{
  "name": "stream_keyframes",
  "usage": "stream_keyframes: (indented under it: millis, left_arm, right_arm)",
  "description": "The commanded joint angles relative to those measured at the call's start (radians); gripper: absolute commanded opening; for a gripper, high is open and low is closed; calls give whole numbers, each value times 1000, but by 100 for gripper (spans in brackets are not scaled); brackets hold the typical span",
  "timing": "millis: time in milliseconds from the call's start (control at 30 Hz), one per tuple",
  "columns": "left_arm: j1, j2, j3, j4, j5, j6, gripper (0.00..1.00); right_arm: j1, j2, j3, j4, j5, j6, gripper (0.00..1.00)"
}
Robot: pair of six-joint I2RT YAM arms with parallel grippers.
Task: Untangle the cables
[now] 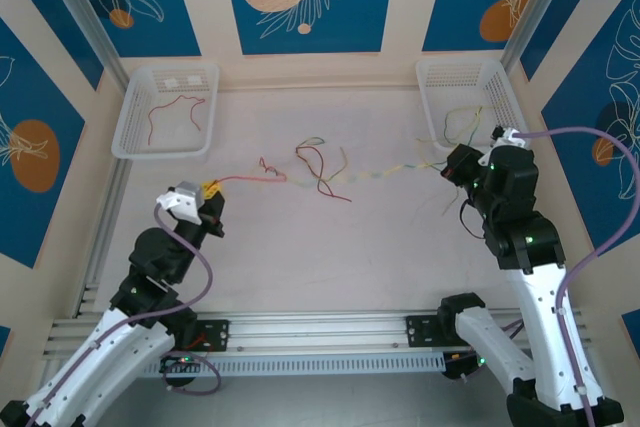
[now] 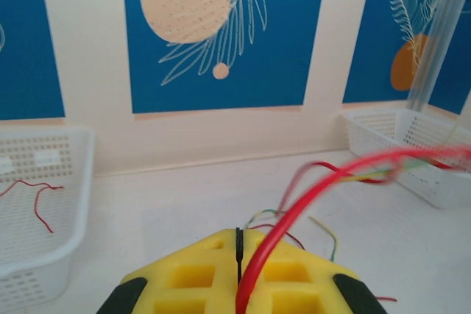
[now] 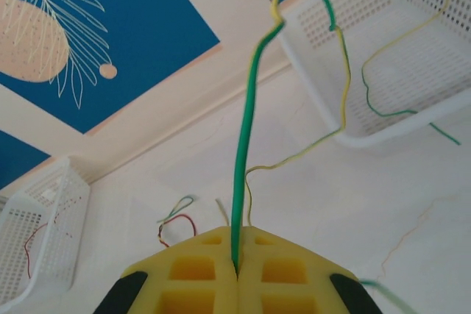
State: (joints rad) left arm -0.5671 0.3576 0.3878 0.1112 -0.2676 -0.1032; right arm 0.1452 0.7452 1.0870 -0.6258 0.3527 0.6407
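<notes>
Overall: thin, wavy, flexible cables (image 1: 320, 169) in red, dark red, green and yellow-green are spread across the pale counter (image 1: 300, 267), between two white perforated plastic baskets.
Left jaws: clenched on a thin bright red cable (image 2: 294, 211). In the left wrist view the yellow foam pads (image 2: 191, 277) meet at a dark seam, and the cable rises beside it and bends away to the right.
Red cable's course: from above, it runs from the tip of the left arm (image 1: 160, 257) rightward to a small pinkish kink short of the counter's middle.
Right jaws: clenched on a thin green cable (image 3: 246, 145). It climbs straight out of the seam between the yellow pads, arches over in front of the right basket and comes down as a yellow-green strand.
Middle tangle (image 1: 312, 155): dark red and green wires looped over one another, well apart from both arms.
Stretched strand (image 1: 385, 173): pale yellow-green, running from near the middle tangle toward the right arm (image 1: 525, 237).
Left basket (image 1: 130, 137): far left corner, holding a red wire (image 1: 172, 112).
Right basket (image 1: 432, 77): far right corner, holding yellow-green wires (image 1: 462, 125), with one green strand trailing over its near rim.
</notes>
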Motion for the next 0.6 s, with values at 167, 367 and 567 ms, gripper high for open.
stream_keyframes:
  millis: [167, 367, 567]
  left_arm:
    - [13, -12, -8, -6, -117, -24, 0]
    - [18, -25, -10, -35, -216, -33, 0]
    - [32, -32, -19, -61, -300, -53, 0]
  right_arm:
    - [-74, -14, 54, -54, 30, -69, 0]
    - [-179, -12, 106, -114, 66, -100, 0]
    - [-288, -10, 141, -153, 36, -110, 0]
